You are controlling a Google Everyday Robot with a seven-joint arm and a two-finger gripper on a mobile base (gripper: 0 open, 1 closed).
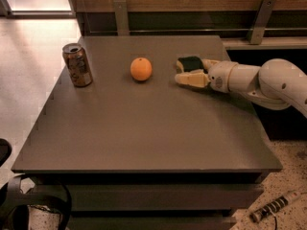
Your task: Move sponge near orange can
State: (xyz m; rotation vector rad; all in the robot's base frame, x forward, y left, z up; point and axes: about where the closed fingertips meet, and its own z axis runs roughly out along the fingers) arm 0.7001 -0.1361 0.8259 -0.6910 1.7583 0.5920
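- So far, the gripper sits low over the table's far right, closing on the sponge.
- Carrying it remains: the orange can stands well apart, left beyond the orange fruit.

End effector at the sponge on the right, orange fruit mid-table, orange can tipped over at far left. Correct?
Not quite. The camera view shows the orange can standing upright, not tipped over. The rest holds: the can is at far left, the orange fruit is mid-table, and the end effector is at the sponge on the right.
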